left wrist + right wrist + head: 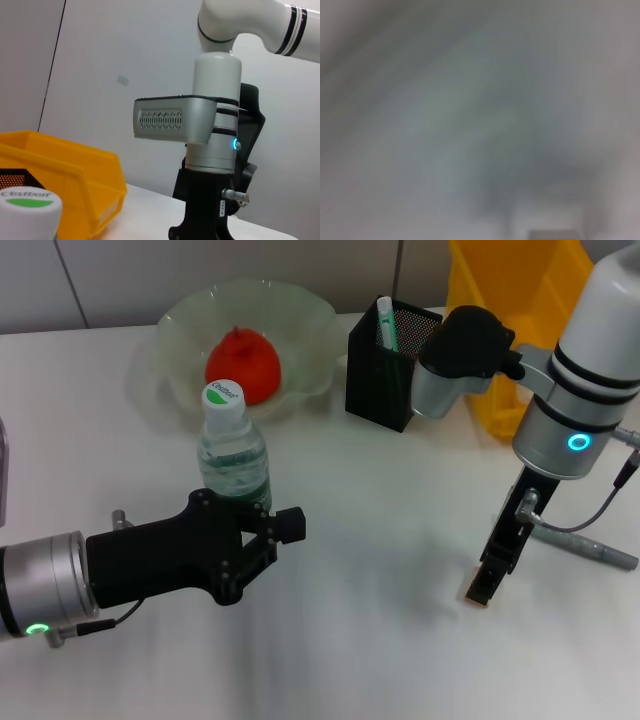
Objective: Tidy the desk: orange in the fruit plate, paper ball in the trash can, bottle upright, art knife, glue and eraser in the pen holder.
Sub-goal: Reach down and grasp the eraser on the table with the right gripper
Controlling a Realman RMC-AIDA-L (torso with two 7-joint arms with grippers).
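Left gripper [262,530] is clamped around the upright bottle [232,450] mid-tabletop, orange [243,365] sits in the fruit plate [180,330] toward the far edge, pen holder [385,370] beside it, and right gripper [488,580] points down, right over the eraser [478,592] on the desk [380,540].

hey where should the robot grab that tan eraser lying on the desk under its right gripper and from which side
Probably from straight above, pinching the eraser across its two long narrow sides. It lies flat on the desk, so only the top and edges are reachable. The right gripper hangs right over it, pointing down.
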